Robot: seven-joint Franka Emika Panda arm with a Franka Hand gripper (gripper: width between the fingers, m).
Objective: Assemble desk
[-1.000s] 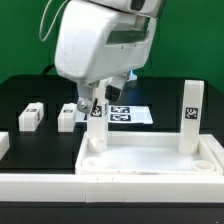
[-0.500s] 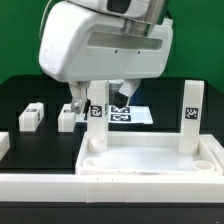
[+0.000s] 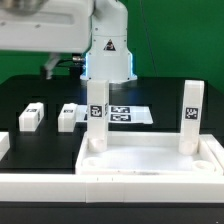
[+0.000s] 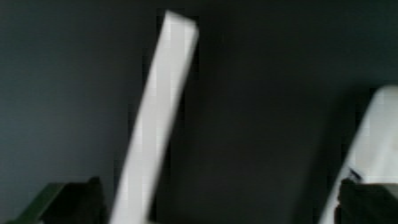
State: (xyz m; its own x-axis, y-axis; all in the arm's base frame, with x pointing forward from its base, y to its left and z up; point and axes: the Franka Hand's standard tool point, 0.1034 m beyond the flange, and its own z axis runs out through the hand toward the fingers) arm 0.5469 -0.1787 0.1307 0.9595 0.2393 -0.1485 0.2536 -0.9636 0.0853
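Arm has lifted clear, pincer (image 4: 214,198) apart and empty, leaving the leg (image 3: 97,122) on the exterior view's left standing unaided in the tabletop (image 3: 150,152) corner socket; next loose leg (image 3: 68,117) waits on counter (image 3: 30,92).

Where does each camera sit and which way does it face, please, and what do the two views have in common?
Exterior view: sits a little above the table's near side, facing across the white plastic rectangular tabletop panel and its upright white square post legs toward the robot's white base; a white arm link crosses overhead.
Wrist view: rides on the wrist, facing a blurred long white strip; dark edge shapes may be fingers.
Shared: only the black table for certain.
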